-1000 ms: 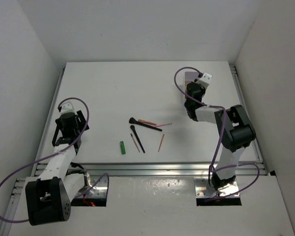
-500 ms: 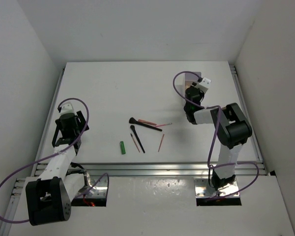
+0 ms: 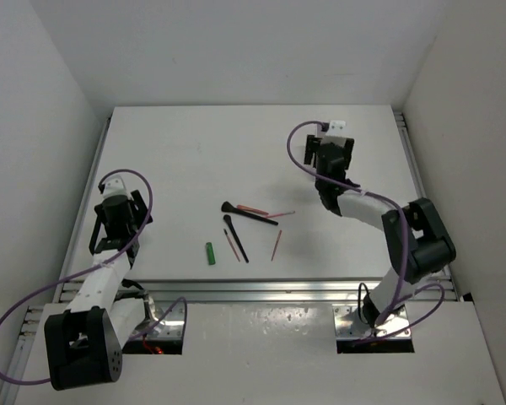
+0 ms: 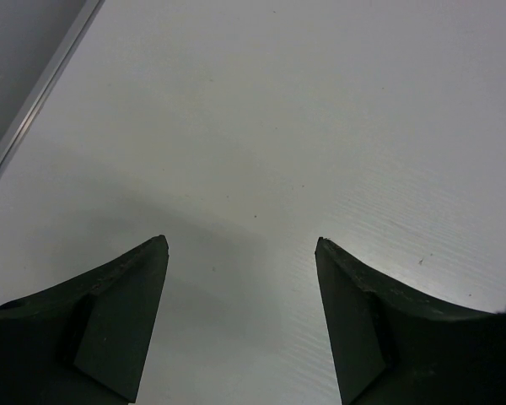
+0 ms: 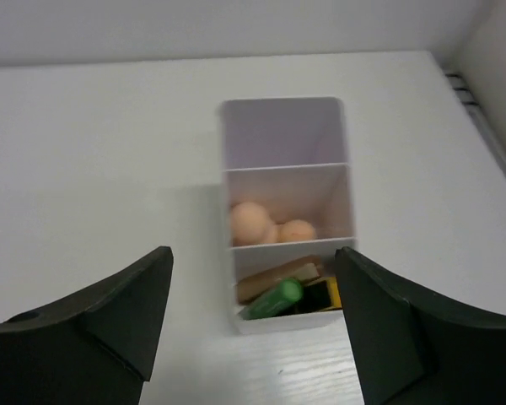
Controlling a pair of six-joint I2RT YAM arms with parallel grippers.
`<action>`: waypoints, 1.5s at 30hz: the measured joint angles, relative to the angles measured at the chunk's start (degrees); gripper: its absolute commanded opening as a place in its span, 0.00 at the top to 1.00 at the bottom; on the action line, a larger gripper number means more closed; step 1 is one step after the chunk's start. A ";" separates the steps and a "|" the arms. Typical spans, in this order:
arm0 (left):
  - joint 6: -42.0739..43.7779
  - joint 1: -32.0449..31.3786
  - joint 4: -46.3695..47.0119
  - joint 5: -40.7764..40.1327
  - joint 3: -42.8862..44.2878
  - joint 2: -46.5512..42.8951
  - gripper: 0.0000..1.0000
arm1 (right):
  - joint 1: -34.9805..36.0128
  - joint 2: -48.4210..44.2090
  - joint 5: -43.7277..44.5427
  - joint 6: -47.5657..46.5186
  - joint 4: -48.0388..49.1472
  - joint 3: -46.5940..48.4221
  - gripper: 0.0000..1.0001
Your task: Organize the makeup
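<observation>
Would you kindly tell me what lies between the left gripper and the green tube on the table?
Nothing: in the top view, the table between the left gripper and the green tube is bare.

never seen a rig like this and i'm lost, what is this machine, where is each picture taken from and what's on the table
These are two robot arms bolted at the near edge of a table. The wide picture looks down from above; the other two come from a camera on each wrist. The left pincer is open over bare table. The right pincer is open too, holding nothing, and faces a white box with peach sponges and a green tube inside. Loose mid-table lie black brushes, thin pink pencils and a second green tube.
</observation>
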 measured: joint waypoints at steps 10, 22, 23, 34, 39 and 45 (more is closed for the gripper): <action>0.00 -0.37 2.05 -2.75 -0.68 -1.57 0.24 | 19.80 6.86 -31.28 -1.40 -50.27 33.29 0.22; 0.28 -5.14 5.55 -10.80 -2.16 -4.48 0.24 | 36.46 26.45 -42.77 3.50 -66.62 46.40 0.27; 0.46 -5.84 5.64 -11.63 -2.32 -4.48 0.24 | 36.48 26.45 -42.51 4.11 -66.71 46.36 0.27; 1.57 -9.68 7.78 -17.75 -2.71 -6.34 0.24 | 39.52 27.58 -38.40 6.99 -66.93 44.13 0.42; 1.14 -11.72 7.48 -20.04 -3.08 -9.33 0.23 | 40.72 28.92 -36.52 11.50 -66.99 43.58 0.48; 0.94 -13.33 7.17 -20.76 -3.21 -13.05 0.23 | 41.07 28.92 -31.41 15.06 -66.60 42.62 0.73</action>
